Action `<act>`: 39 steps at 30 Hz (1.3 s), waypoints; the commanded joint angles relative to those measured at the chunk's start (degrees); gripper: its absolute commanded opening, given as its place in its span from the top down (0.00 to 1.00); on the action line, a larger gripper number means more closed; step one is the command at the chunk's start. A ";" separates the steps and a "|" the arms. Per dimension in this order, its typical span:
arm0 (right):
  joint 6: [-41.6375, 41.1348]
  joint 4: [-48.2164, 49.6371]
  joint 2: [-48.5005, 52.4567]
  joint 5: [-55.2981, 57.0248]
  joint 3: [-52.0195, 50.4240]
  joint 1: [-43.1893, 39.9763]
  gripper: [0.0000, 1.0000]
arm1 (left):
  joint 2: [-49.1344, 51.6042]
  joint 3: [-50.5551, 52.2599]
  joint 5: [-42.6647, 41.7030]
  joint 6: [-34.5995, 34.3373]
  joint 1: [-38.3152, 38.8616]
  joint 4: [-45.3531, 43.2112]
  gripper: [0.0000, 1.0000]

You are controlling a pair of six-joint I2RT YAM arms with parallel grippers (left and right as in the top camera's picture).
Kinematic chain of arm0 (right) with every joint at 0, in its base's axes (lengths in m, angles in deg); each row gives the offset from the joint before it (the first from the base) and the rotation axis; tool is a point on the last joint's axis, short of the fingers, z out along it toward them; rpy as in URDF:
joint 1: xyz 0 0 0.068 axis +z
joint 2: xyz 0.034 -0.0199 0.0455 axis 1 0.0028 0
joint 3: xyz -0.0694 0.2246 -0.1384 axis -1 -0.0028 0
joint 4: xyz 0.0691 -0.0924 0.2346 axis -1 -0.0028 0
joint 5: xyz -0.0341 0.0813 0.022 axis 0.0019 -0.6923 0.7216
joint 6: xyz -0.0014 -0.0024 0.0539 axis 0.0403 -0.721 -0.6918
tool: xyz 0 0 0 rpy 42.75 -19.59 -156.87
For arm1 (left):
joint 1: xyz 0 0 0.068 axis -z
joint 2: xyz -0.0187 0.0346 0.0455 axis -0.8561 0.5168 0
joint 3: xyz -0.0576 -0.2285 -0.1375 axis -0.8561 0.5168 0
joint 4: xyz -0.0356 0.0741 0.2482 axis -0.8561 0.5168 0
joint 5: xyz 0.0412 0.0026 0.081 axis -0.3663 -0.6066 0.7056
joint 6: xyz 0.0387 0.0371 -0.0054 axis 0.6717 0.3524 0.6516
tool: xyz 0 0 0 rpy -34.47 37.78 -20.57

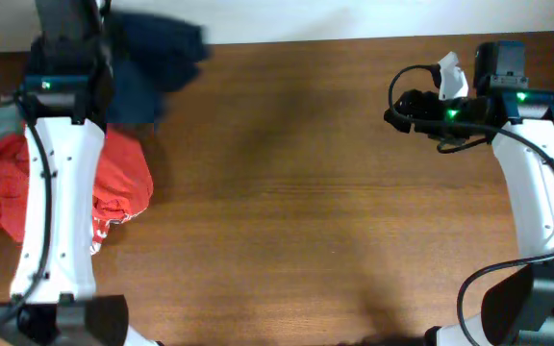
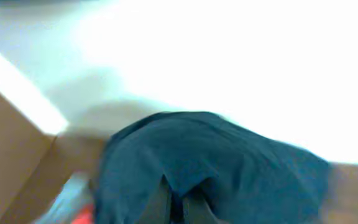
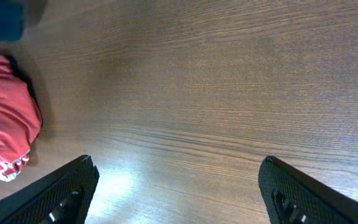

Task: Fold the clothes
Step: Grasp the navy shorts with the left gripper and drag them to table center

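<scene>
At back-left, left gripper (image 2: 182, 208) seemingly pinches blue garment (image 2: 241, 162) (blurred); right gripper (image 3: 176, 171) gapes empty.

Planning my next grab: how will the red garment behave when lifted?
Likely floppy: the red garment lies in a crumpled heap, so it should sag and unfurl. Pushed, it would probably bunch rather than slide.

Your overhead cam looks straight down on the table (image 1: 287, 192). L wrist cam sits close, blue cloth (image 2: 241, 162) filling view past its jaws. R wrist cam faces table, red cloth (image 3: 5, 118) left of jaws; overhead shares both cloths.
</scene>
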State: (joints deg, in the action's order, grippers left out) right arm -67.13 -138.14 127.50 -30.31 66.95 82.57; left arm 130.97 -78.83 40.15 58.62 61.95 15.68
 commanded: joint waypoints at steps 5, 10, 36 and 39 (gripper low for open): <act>0.72 -7.76 -3.08 0.28 13.68 -5.90 0.14 | -1.75 -9.01 -10.80 -0.50 16.76 -1.33 1.00; 0.74 -12.94 -3.08 0.28 17.44 -10.69 0.14 | 0.57 -8.98 -10.84 -0.55 24.72 2.80 0.99; 1.14 -15.23 -3.06 0.28 17.44 -19.06 0.13 | 5.38 -9.07 -17.73 -9.11 42.91 13.60 0.99; 1.11 -15.56 -3.06 0.28 17.42 -18.99 0.13 | 5.68 -9.05 -16.41 -9.09 41.33 16.35 0.99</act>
State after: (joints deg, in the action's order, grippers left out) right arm -66.41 -153.37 124.88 -30.16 83.61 63.88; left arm 139.85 -86.94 22.64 51.15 104.83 30.98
